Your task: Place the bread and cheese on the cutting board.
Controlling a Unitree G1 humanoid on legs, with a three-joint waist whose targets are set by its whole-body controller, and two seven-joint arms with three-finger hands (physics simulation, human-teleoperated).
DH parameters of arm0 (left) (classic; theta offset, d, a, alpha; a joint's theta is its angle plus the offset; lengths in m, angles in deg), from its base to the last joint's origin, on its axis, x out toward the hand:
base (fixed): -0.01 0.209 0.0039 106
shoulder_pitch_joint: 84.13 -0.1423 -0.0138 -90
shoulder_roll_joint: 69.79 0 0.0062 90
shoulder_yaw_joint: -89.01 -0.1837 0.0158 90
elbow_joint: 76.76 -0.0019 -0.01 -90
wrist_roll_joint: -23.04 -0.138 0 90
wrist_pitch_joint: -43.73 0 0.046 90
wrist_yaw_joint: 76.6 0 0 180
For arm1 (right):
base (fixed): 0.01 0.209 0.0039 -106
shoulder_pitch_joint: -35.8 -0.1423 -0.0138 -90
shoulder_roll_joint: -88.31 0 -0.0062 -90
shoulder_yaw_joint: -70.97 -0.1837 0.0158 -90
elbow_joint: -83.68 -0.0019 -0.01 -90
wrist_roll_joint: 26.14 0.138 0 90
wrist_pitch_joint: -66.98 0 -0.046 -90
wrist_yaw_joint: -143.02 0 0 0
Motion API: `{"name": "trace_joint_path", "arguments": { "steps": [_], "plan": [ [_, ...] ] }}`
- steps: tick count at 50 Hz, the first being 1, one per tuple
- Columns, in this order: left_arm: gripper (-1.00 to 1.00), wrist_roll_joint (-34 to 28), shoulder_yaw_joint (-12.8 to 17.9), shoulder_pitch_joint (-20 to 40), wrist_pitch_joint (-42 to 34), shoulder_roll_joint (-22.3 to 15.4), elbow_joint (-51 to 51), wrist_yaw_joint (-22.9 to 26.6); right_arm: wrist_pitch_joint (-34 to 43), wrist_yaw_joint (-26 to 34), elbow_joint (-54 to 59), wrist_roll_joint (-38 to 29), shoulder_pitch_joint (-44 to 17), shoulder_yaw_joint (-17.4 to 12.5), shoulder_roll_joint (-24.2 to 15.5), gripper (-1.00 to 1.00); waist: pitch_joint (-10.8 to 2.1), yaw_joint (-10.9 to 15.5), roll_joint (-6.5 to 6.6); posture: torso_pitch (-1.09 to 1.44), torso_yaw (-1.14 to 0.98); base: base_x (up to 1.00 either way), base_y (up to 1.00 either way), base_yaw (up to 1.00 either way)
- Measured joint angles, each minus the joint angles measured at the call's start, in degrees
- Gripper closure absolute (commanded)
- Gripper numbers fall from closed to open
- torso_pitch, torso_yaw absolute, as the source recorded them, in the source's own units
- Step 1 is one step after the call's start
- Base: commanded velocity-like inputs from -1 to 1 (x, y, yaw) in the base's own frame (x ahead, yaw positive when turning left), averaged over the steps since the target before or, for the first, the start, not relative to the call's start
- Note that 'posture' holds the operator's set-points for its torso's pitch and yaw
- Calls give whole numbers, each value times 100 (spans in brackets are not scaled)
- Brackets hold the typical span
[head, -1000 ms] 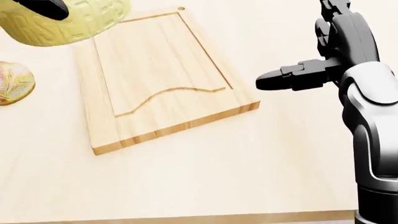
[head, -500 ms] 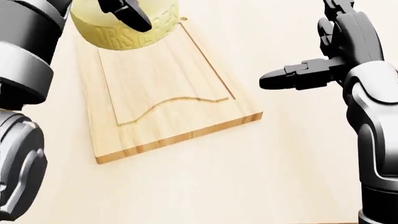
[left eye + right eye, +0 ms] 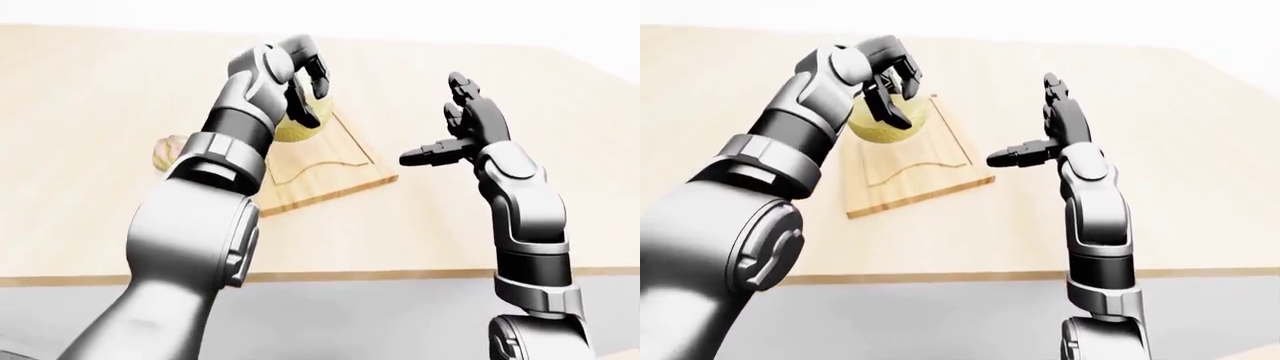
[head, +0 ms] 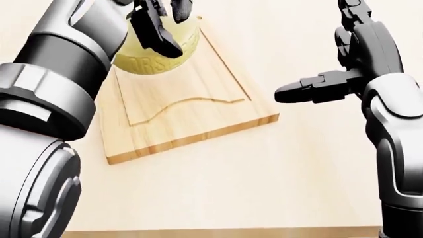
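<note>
A pale yellow cheese wheel point(image 4: 151, 60) is over the top end of the wooden cutting board point(image 4: 192, 119), with my left hand point(image 4: 162, 30) shut round it from above. Whether the cheese rests on the board I cannot tell. The bread point(image 3: 163, 151) shows only as a small tan edge left of my left forearm in the left-eye view; the arm hides it in the head view. My right hand point(image 4: 321, 54) hangs open to the right of the board, thumb pointing left and fingers up, holding nothing.
The board lies on a light wooden table point(image 4: 251, 188) whose near edge point(image 3: 400, 274) runs across the lower part of the eye views. My left arm point(image 4: 46, 124) fills the left side of the head view.
My left arm has carried the cheese rightward and down over the board's top end, and now covers the bread in the head view. The right hand has barely moved.
</note>
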Motion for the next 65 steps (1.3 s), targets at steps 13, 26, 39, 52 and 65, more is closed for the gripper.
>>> {"name": "trace_joint_path", "arguments": {
  "steps": [13, 26, 39, 52, 65],
  "plan": [
    [96, 282, -29, 47, 117, 193, 133, -5, -107, 37, -47, -10, 167, -42, 10, -100, -52, -13, 21, 0, 0, 0, 0, 0],
    [95, 252, -77, -409, 107, 123, 7, -5, -262, 7, 70, -64, 268, 13, 103, -100, -52, -25, 36, 0, 0, 0, 0, 0],
    [-100, 325, -43, -380, 361, 134, 94, -186, -266, 49, 51, -59, 278, -36, 42, -100, -102, -26, 37, 0, 0, 0, 0, 0],
    [-100, 405, 27, -182, 479, -201, 88, 125, -293, 67, 86, -87, 309, -10, 62, -100, -72, -34, 67, 0, 0, 0, 0, 0],
    [-100, 278, 183, 519, 939, -1795, 366, 1162, -203, 35, 175, -166, 105, 83, 116, -100, -46, -50, 157, 0, 0, 0, 0, 0]
  ]
}}
